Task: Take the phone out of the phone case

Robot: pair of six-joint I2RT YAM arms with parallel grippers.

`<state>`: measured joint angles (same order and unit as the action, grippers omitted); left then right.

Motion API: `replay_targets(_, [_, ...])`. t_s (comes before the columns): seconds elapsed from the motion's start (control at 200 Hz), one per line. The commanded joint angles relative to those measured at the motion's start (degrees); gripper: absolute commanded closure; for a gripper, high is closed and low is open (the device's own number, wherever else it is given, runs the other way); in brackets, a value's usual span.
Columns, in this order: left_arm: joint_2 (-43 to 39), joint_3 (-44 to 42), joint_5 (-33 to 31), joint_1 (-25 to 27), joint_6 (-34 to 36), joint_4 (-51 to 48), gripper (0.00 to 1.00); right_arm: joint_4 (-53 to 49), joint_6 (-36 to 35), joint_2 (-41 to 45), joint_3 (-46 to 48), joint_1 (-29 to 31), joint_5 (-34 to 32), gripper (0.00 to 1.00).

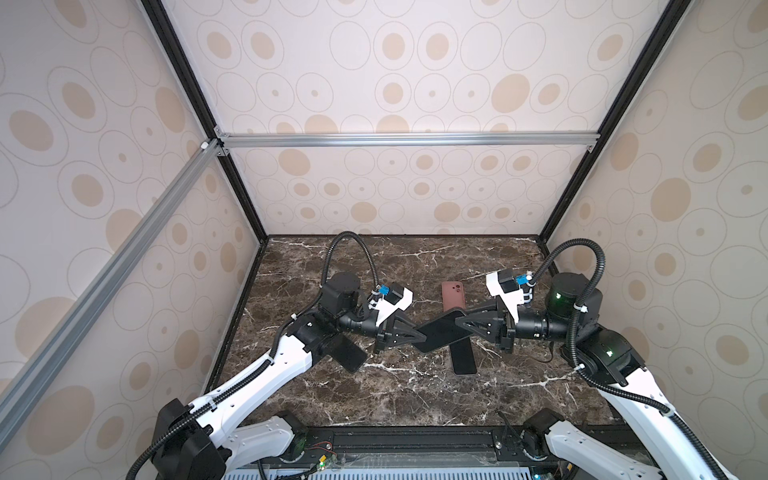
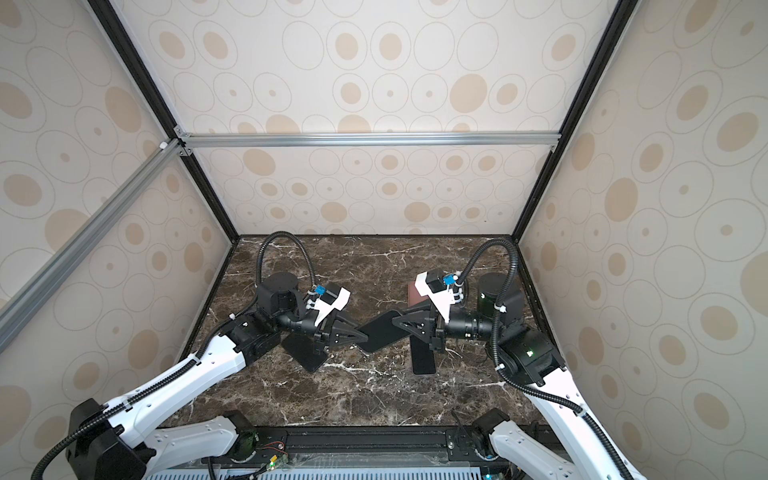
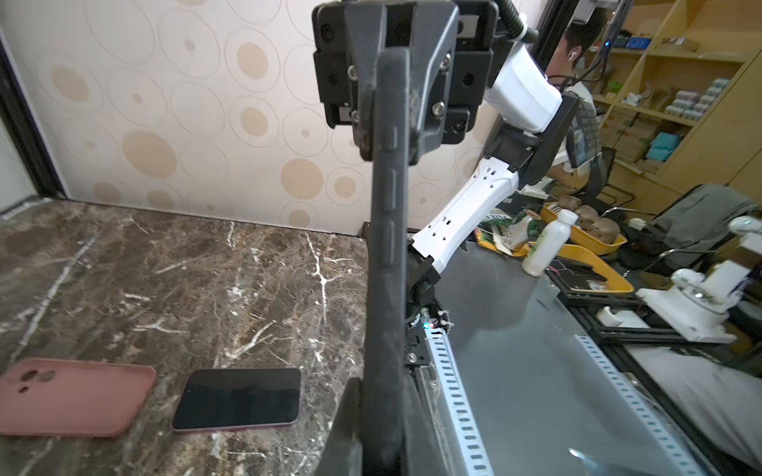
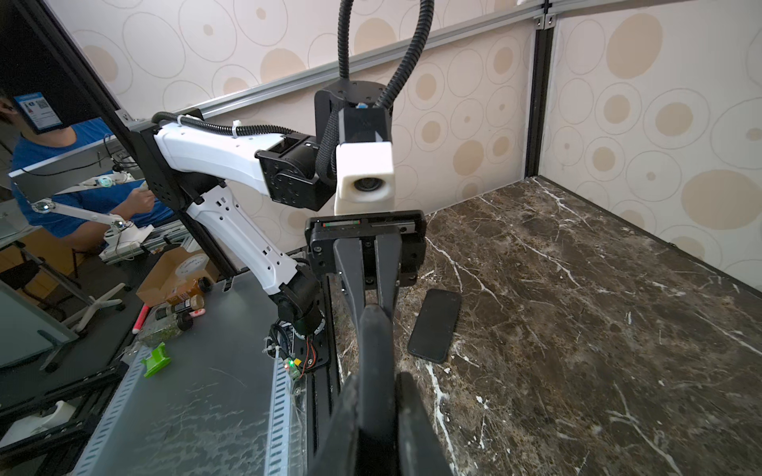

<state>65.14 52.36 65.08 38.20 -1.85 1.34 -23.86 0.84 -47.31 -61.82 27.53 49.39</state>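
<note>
Pink case partly out of frame

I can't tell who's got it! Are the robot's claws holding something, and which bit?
Both hold one black phone in its case in the air: the left gripper pinches one short end, the right gripper the opposite end.

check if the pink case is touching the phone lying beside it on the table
Apart. The left wrist view shows bare table between the pink case and the phone.
</note>
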Motion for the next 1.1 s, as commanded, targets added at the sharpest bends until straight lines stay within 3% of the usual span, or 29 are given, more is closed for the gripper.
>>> replay_targets(0.0, [-1.45,0.40,-0.08,0.30,1.32,1.52,1.00,2.51,0.50,0.92,-0.39,-0.18,-1.15,1.00])
replay_targets(0.075, [-1.73,0.60,-0.49,0.30,1.62,1.29,1.00,1.37,-0.19,0.46,-0.53,-0.17,-0.68,0.99])
replay_targets(0.225, [-1.61,2.47,-1.31,0.28,4.61,-2.37,1.00,-2.43,-1.35,-2.18,-2.47,-0.15,3.17,0.63])
replay_targets(0.325, [-1.36,3.23,-1.76,0.25,5.61,-3.43,1.00,-2.64,-0.49,-4.20,-3.34,-0.18,5.63,0.52])
replay_targets(0.565, [-1.82,3.90,-4.08,0.29,6.72,-3.59,1.00,2.43,5.69,-5.40,-2.73,-0.19,5.90,0.52])
replay_targets(1.095, [-1.86,4.51,-4.00,0.30,6.64,-2.34,1.00,8.53,15.08,-7.94,-1.02,-0.14,7.57,0.66])
